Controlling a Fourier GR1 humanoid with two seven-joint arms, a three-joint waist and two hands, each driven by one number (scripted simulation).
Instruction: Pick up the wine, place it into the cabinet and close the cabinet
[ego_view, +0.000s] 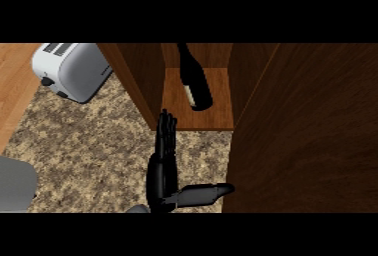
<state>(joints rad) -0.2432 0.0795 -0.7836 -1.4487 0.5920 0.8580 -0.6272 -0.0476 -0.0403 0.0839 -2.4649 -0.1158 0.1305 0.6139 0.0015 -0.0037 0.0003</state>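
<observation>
The dark wine bottle (196, 80) stands upright on the wooden shelf (210, 120) inside the open cabinet. My left hand (164, 165) lies just in front of the shelf's front edge, open, with straight fingers (167, 125) pointing at the cabinet and the thumb (210, 192) stretched right towards the door. The hand is apart from the bottle and holds nothing. The cabinet door (310, 130) stands open as a broad dark wood panel on the right. My right hand does not show.
A white toaster (70, 70) sits at the back left on the speckled counter (81, 145). The cabinet's left wall (133, 80) slants beside it. A grey rounded shape (15, 185) shows at the lower left edge.
</observation>
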